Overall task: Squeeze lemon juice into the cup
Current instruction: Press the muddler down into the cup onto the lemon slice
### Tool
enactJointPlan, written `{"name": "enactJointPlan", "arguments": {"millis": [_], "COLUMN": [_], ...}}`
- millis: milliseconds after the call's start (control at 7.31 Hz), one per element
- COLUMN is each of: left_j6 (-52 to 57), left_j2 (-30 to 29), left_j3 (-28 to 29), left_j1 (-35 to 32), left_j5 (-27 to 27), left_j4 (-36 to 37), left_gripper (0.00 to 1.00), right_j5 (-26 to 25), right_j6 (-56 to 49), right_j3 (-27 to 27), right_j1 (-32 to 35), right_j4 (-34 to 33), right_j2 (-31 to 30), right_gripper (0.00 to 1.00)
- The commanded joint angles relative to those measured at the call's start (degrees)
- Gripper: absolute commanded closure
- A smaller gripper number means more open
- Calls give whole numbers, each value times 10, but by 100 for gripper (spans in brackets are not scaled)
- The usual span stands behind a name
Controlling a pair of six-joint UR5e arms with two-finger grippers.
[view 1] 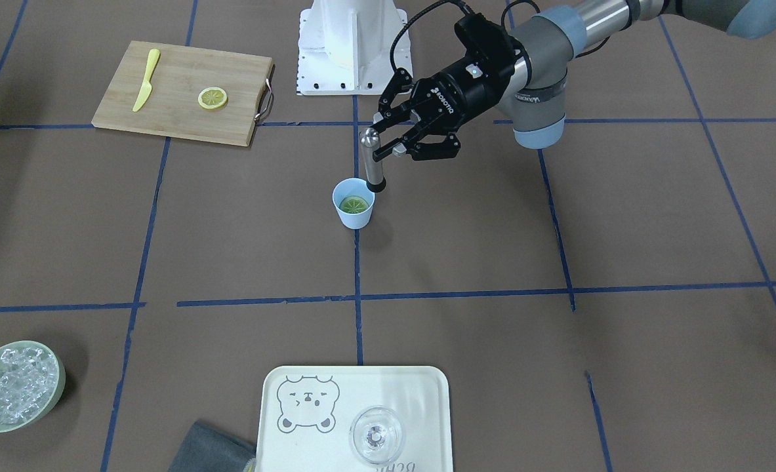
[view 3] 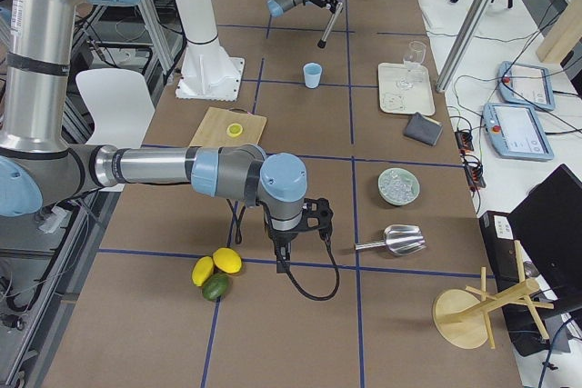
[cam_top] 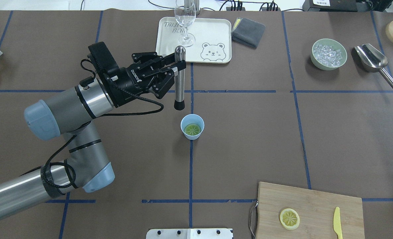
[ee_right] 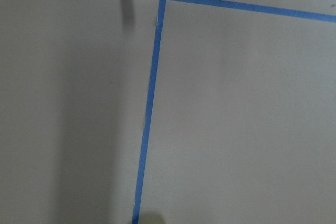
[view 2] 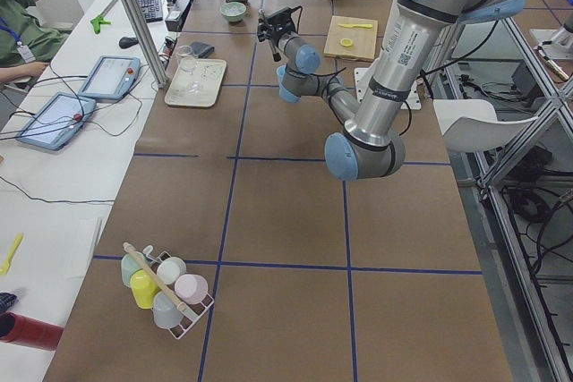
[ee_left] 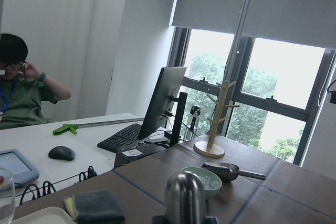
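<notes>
The light-blue cup (view 1: 355,217) stands at the table's middle and also shows in the overhead view (cam_top: 184,121). One lemon slice (view 1: 353,204) lies flat inside it, also in the overhead view (cam_top: 193,129). My left gripper (view 1: 380,139) (cam_top: 174,67) is shut on a steel muddler (view 1: 373,160) (cam_top: 179,83). The muddler's black tip hangs just outside the cup's rim, on the robot's left, raised off the table. A second lemon slice (view 1: 212,98) lies on the cutting board (view 1: 178,118). My right gripper (view 3: 293,224) shows only in the right side view, and I cannot tell whether it is open or shut.
A yellow plastic knife (view 1: 146,80) lies on the board. A tray (view 1: 283,446) with a clear glass (view 1: 376,434), a grey cloth (cam_top: 248,31), a bowl of ice (cam_top: 329,54) and a metal scoop (cam_top: 372,61) sit on the far side. Whole lemons (view 3: 216,265) lie near my right arm.
</notes>
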Motion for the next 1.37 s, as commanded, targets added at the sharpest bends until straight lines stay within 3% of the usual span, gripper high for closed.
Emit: {"name": "enactJointPlan", "arguments": {"millis": [0, 410, 1230], "left_j6": [29, 44, 60], "left_j2": [-11, -23, -40], "left_j3": [51, 98, 152], "left_j1": [20, 71, 104], "left_j5": [14, 78, 129], "left_j4": [-100, -116, -116], "left_gripper": [100, 100, 100], "right_j5": [0, -1, -1], "right_j6": [1, 1, 2], "right_j3": [-1, -1, -6], "right_j1": [3, 5, 6], "right_j4": [0, 0, 0], "right_j2": [2, 3, 4], "right_gripper": [0, 0, 0]}}
